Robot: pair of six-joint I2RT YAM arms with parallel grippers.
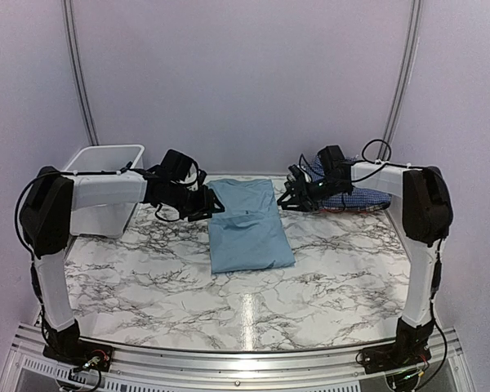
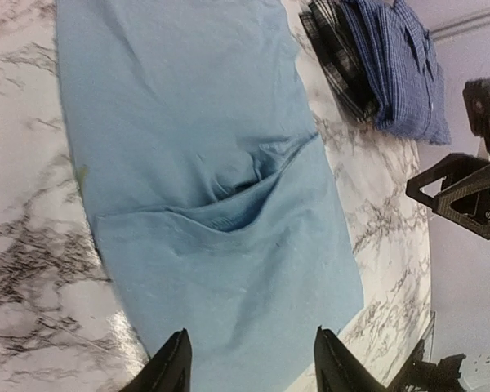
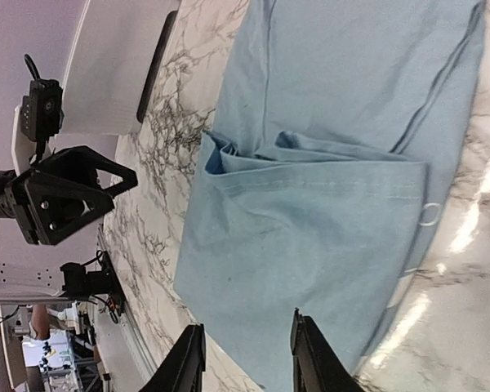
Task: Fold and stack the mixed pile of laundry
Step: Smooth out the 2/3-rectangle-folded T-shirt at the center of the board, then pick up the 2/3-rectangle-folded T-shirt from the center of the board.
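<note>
A plain light blue T-shirt point(image 1: 249, 224) lies folded flat on the marble table point(image 1: 147, 269), one layer doubled over with a sleeve fold showing point(image 2: 229, 212) point(image 3: 310, 220). My left gripper point(image 1: 215, 204) hovers at its left edge, jaws open over the cloth point(image 2: 251, 347) with nothing between them. At the shirt's right edge hangs my right gripper point(image 1: 287, 200), also open and empty above the fabric point(image 3: 247, 327). A navy small-check shirt point(image 1: 355, 198) point(image 2: 400, 65) lies at the back right on a black-and-white plaid piece point(image 2: 335, 57).
A white plastic bin point(image 1: 106, 175) point(image 3: 114, 65) stands at the back left, behind my left arm. The opposite gripper shows in each wrist view: the right one point(image 2: 461, 192), the left one point(image 3: 65, 196).
</note>
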